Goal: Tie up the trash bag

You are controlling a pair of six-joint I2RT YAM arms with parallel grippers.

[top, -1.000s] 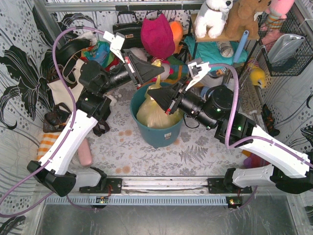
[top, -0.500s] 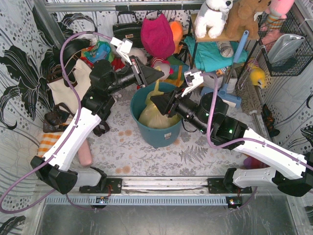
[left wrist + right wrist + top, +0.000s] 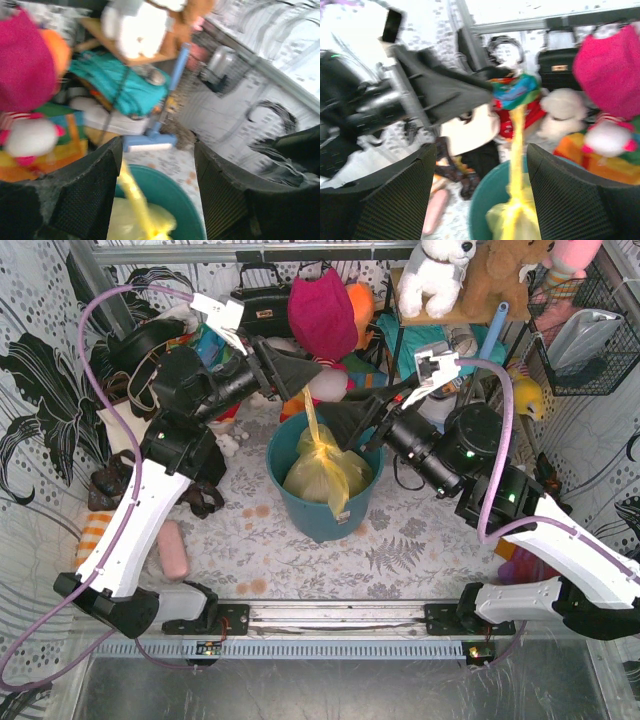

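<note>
The yellow-green trash bag [image 3: 322, 472] sits in the teal bin [image 3: 300, 520], gathered at a knot on top. One twisted strand [image 3: 311, 418] rises from the knot toward my left gripper [image 3: 308, 375]; another end hangs over the bin's front. In the left wrist view the left gripper [image 3: 157, 145] is open, and the strand [image 3: 132, 192] runs beside its left finger, not pinched. My right gripper [image 3: 340, 428] hovers just right of the knot. The right gripper [image 3: 481, 147] is open too, with the strand [image 3: 516, 150] standing free between its fingers above the bag [image 3: 517, 220].
Behind the bin are a magenta plush [image 3: 322, 310], a black handbag [image 3: 265, 302] and a shelf with soft toys [image 3: 437, 272]. A cream tote [image 3: 125, 415] leans at the left. A pink object [image 3: 172, 550] lies on the floor. A blue brush [image 3: 485, 345] stands right.
Both grippers have gone from shut to open. The left has moved back left and the right has swung right. A bag end now hangs over the bin's front.
</note>
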